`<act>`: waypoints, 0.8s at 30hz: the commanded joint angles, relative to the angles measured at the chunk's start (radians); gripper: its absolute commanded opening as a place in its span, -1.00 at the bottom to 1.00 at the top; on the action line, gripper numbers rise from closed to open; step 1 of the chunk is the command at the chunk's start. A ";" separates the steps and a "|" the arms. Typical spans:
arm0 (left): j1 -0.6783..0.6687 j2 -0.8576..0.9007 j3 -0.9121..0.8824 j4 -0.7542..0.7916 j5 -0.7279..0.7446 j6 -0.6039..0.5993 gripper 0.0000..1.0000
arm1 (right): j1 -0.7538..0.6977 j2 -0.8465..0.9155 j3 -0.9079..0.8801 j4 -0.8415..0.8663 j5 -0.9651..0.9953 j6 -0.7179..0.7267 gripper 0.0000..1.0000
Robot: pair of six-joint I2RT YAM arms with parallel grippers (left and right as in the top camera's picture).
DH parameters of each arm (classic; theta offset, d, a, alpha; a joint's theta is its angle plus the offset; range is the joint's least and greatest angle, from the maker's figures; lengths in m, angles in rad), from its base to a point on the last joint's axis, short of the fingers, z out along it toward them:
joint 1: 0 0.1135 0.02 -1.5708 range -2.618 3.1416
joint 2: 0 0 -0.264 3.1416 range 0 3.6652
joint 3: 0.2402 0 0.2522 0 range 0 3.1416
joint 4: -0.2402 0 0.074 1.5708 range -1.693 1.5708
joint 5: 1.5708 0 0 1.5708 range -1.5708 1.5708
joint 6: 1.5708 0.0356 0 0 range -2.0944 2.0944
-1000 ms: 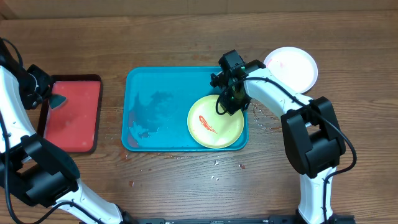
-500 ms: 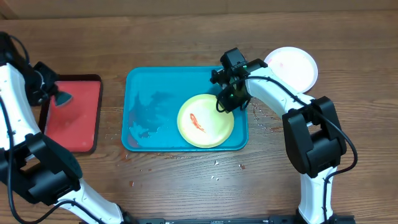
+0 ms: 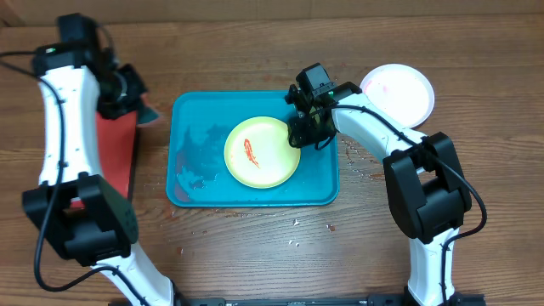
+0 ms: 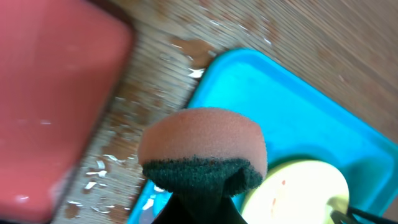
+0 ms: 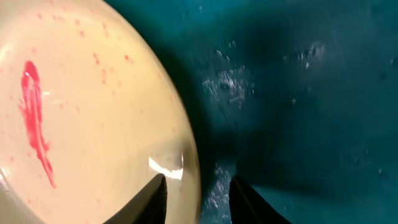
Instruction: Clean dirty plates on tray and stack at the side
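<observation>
A yellow-green plate (image 3: 261, 153) with a red sauce smear lies in the middle of the teal tray (image 3: 194, 174). My right gripper (image 3: 303, 136) is part open at the plate's right rim. In the right wrist view its fingers (image 5: 198, 190) straddle the plate's (image 5: 93, 124) edge above the tray floor (image 5: 311, 93). My left gripper (image 3: 127, 93) holds an orange sponge with a dark scrub side (image 4: 202, 149) above the table beside the tray's left edge (image 4: 273, 87). A white plate (image 3: 398, 92) with faint red marks sits on the table at the right. The light blue plate is out of view.
A red tray with a dark rim (image 3: 115, 166) lies left of the teal tray, also in the left wrist view (image 4: 50, 93). Water drops and crumbs (image 3: 361, 161) lie on the wood around the teal tray. The tray's left part is wet.
My right gripper has dragged the yellow-green plate left, from the tray's right corner to its middle. My left arm has swung right with the sponge, from beyond the red tray toward the teal tray.
</observation>
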 commanded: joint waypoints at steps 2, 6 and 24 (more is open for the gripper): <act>-0.107 -0.001 -0.008 -0.005 0.018 0.027 -0.91 | 0.002 0.014 -0.005 -0.047 0.021 0.027 -0.47; -0.189 0.000 -0.020 -0.005 0.018 0.027 -0.91 | 0.004 0.014 -0.005 -0.031 0.022 0.090 -0.79; -0.444 0.000 -0.364 0.403 0.020 -0.218 -0.92 | 0.011 0.014 -0.005 0.025 0.022 0.461 -0.92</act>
